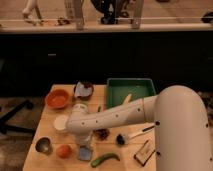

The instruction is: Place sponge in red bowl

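The gripper (84, 143) hangs low over the front of the tabletop (47, 118), right at the bluish sponge (84, 153). I cannot tell whether it is apart or clamped. The red bowl (57, 98) sits well apart at the back left. 1 orange round thing (63, 150) lies just beside the sponge.

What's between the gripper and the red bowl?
Camera view: a white round item sits between the gripper, low at the table's front, and the red bowl.
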You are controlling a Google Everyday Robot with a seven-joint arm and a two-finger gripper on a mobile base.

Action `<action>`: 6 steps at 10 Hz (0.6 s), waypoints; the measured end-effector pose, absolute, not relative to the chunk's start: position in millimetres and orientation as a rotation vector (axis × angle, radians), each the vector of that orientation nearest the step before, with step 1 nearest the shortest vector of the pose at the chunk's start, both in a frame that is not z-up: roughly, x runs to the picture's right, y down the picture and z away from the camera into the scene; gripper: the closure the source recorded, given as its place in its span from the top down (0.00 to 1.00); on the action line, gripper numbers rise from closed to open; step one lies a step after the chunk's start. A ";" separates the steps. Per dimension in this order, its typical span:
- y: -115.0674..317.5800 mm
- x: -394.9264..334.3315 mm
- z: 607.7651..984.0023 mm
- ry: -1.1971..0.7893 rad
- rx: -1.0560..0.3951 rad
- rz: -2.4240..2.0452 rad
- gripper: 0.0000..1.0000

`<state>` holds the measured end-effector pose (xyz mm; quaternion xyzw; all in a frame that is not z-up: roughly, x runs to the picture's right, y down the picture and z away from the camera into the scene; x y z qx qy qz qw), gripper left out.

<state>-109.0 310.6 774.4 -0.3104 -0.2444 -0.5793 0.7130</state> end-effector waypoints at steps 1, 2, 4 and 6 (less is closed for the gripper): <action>310.7 -109.0 774.4 -0.542 -0.688 -1.284 0.00; 310.7 -109.0 774.4 -0.542 -0.688 -1.284 0.00; 310.6 -109.3 774.4 -0.541 -0.688 -1.287 0.00; 299.6 -119.8 768.4 -0.521 -0.672 -1.326 0.00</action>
